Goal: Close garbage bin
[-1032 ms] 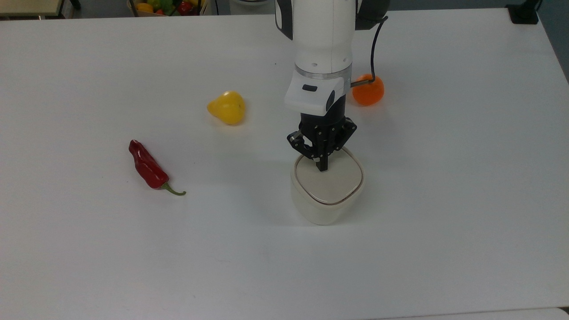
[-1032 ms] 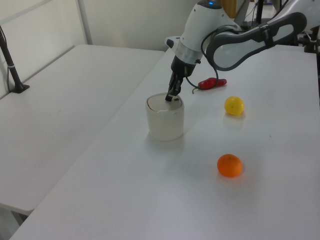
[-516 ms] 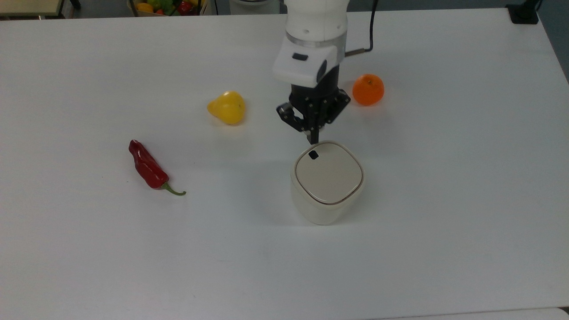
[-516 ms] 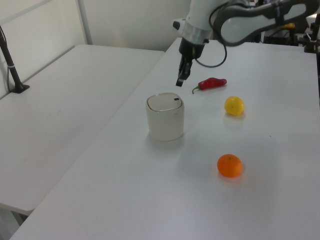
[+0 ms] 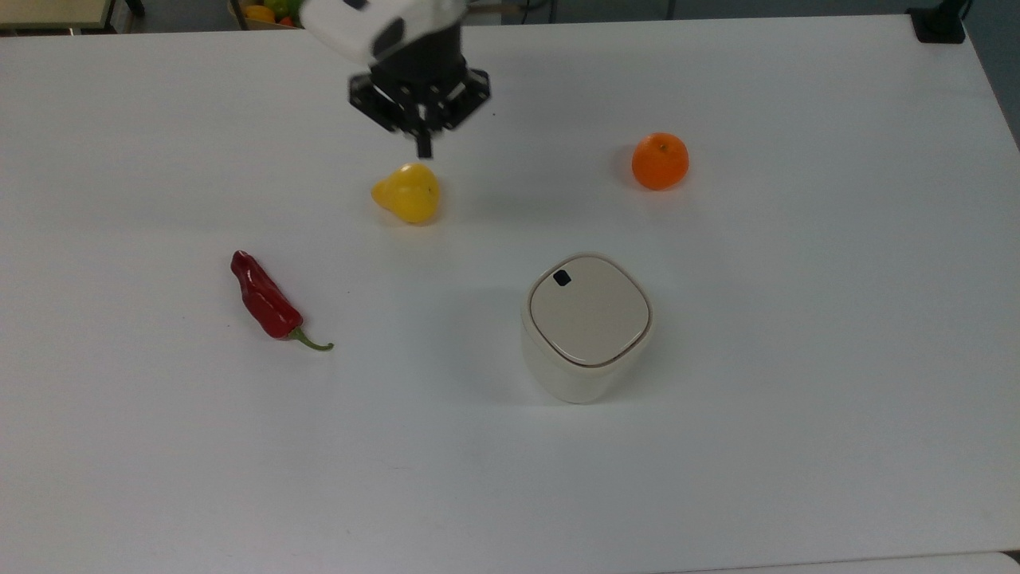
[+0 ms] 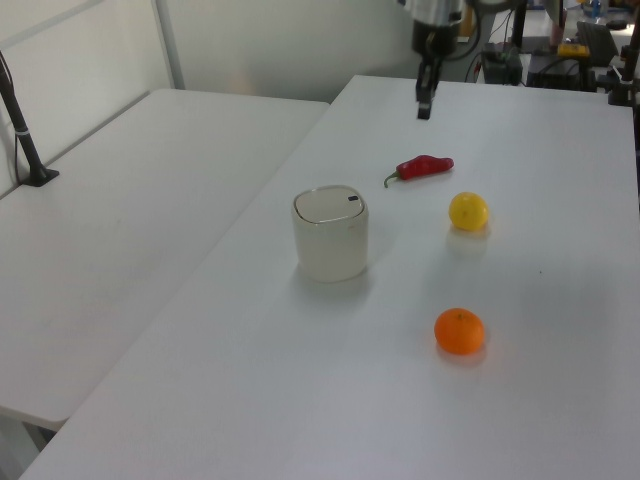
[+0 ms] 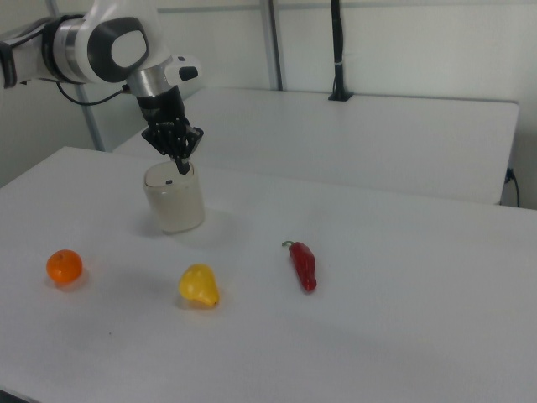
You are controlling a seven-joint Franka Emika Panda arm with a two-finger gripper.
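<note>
Garbage bin [image 5: 587, 327]: cream, rounded-square, flat lid down, black latch mark at one corner. Hand [image 5: 423, 149]: fingers pressed together, empty, arm cut off by the frame edge.

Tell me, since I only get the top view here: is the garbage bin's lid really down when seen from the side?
Observer: Yes. In the left view the lid lies level on the garbage bin, with no gap at its rim.
Operator: Is there anything off to the side of all this?
Observer: A second white table stands alongside, on the left view's left.
Operator: Is anything on it?
Observer: A black post rises from it, near the left view's left edge.
</note>
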